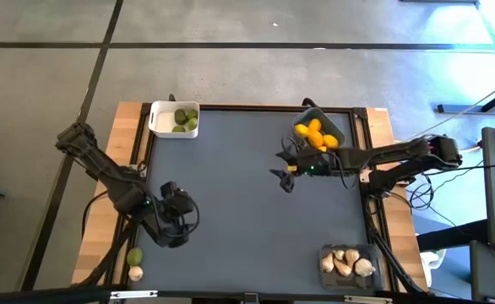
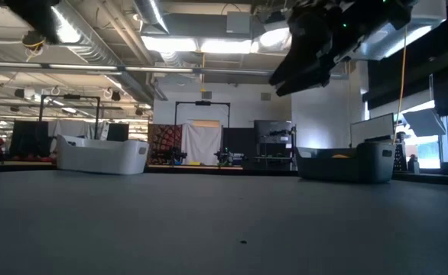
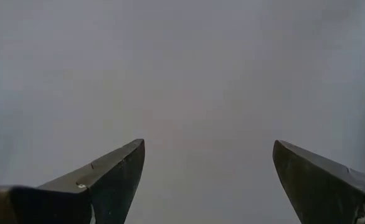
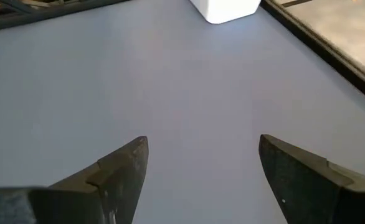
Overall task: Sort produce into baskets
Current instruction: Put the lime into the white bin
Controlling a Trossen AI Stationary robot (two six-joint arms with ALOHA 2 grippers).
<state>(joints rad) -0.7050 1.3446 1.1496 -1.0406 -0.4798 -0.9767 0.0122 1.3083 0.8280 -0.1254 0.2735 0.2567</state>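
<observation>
The white basket [image 1: 173, 118] at the far left holds green fruits [image 1: 186, 119]. Yellow lemons [image 1: 315, 135] fill the blue-grey basket [image 1: 335, 127] at the far right. In the dark grey basket [image 1: 346, 262] at the near right lie garlic bulbs [image 1: 343, 263]. A green fruit [image 1: 134, 257] and a garlic bulb [image 1: 135, 273] rest on the edge of the mat at the near left. My left gripper [image 3: 208, 143] hangs open over bare mat close to them. My right gripper [image 4: 204, 138] is open above the mat, just in front of the lemon basket, facing the white basket [image 4: 226, 9].
The dark mat [image 1: 247, 211] is bordered by a black frame and wooden strips. In the low view the white basket [image 2: 102, 155] and blue-grey basket [image 2: 345, 163] stand at the far edge, with my right gripper [image 2: 308, 53] high above the mat. Cables run at the right.
</observation>
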